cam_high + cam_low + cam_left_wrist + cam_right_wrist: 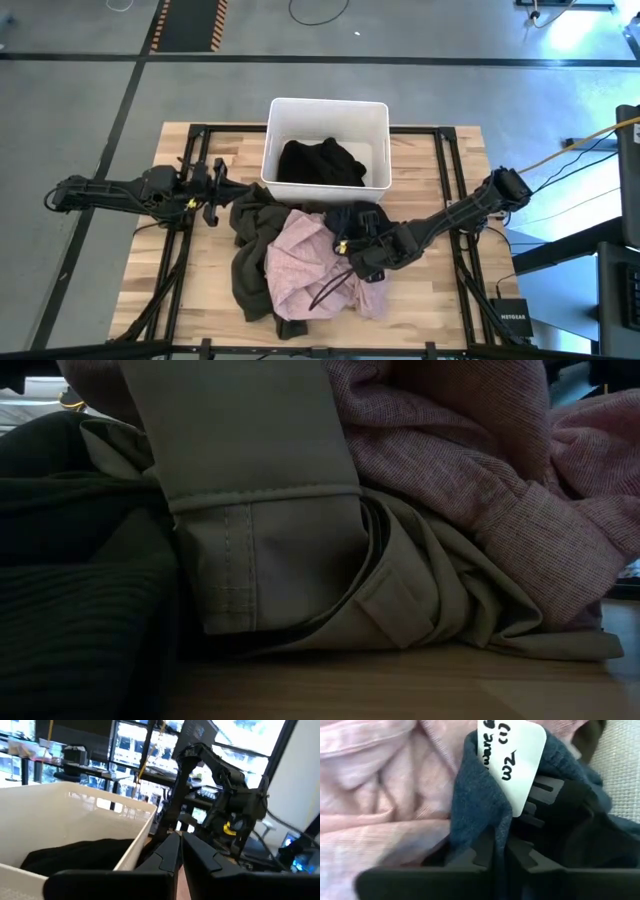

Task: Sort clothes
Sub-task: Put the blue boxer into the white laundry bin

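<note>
Blue-grey fabric (480, 815) is pinched between our right gripper (500, 851)'s closed fingers, on the clothes pile at the table (190, 290)'s middle, beside the pale pink shirt (300, 262). A black garment (320, 162) lies in the white bin (325, 108). Our left gripper (212, 190) hovers shut, empty, beside the bin.

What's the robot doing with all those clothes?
It is sorting clothes. The right gripper has pinched a dark blue garment with a white tag, on the pile beside the pink shirt and olive-grey garment. A black garment already lies in the white bin. The left gripper waits, shut, left of the bin.
</note>
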